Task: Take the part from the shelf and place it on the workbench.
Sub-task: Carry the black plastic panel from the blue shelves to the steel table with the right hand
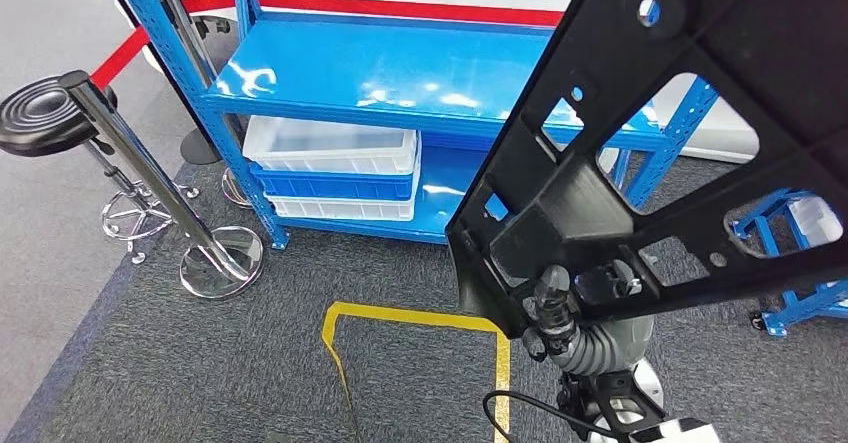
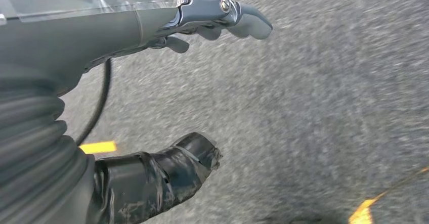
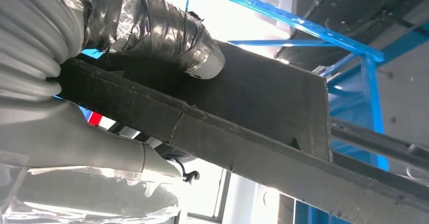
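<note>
A large black plastic part point(image 1: 660, 143) with several cut-outs is lifted up in front of my head camera, covering the right half of the view. My right hand point(image 1: 560, 313) grips it at its lower edge. In the right wrist view the taped thumb point(image 3: 167, 37) presses on the part's black bar point(image 3: 243, 113), with the fingers under it. The blue shelf point(image 1: 370, 68) stands behind, its upper board bare. My left hand point(image 2: 202, 82) hangs above the grey carpet with fingers apart and nothing in it.
White and blue trays point(image 1: 335, 168) are stacked on the shelf's lower board. Chrome barrier posts point(image 1: 150, 163) with a round base point(image 1: 222, 261) stand at the left. A yellow line point(image 1: 420, 323) marks the carpet. A small blue cart point(image 1: 800, 263) stands at the right.
</note>
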